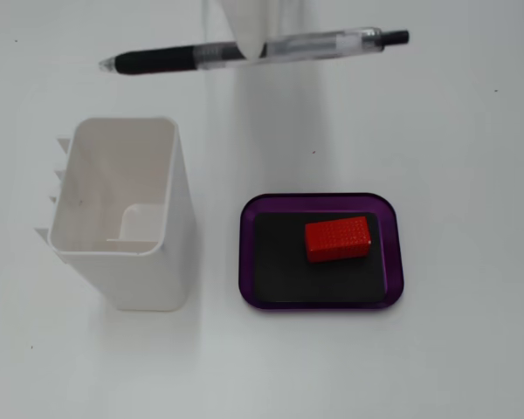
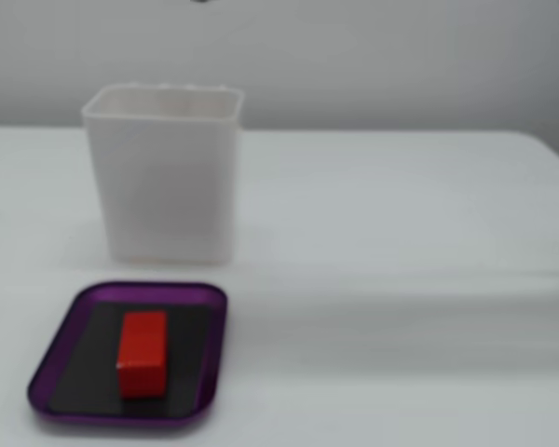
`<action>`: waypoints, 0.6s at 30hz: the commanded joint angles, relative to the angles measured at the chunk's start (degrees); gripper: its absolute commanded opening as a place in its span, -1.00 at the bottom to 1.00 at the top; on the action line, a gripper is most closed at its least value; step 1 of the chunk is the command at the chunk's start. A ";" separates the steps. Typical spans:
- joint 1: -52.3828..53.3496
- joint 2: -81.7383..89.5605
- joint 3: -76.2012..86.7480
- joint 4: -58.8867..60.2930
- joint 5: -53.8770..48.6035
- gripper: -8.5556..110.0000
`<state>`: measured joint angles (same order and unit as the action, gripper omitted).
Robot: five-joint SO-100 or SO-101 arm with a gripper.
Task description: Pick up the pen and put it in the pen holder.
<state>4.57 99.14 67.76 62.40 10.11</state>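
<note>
- Gripper (image 1: 251, 51): only a white fingertip visible at the top edge of a fixed view, clamped on the pen.
- Pen holder (image 1: 122, 218): upright on the table (image 1: 472, 131), left of the tray, open top empty.
- Purple tray (image 1: 321, 253): flat, carrying a red block (image 1: 337, 238).
- Pen (image 1: 253, 52): held level and aloft, tip pointing left, above and beyond the holder.

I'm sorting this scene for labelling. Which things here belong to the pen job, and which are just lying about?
Part of the job:
- pen, held level at its middle
- pen holder, upright, empty
- gripper, closed on the pen; only its tip shows

Lying about:
- purple tray
- red block lying in the tray
</note>
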 commanded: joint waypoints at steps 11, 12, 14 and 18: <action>13.27 -16.44 -11.16 -1.41 9.67 -0.87; 13.45 -16.35 -11.16 -1.41 10.28 -0.87; 13.27 -16.35 -11.34 -1.32 11.25 -0.87; 13.27 -16.35 -11.78 -2.90 10.90 -0.87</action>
<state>17.14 82.00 58.71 61.61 20.83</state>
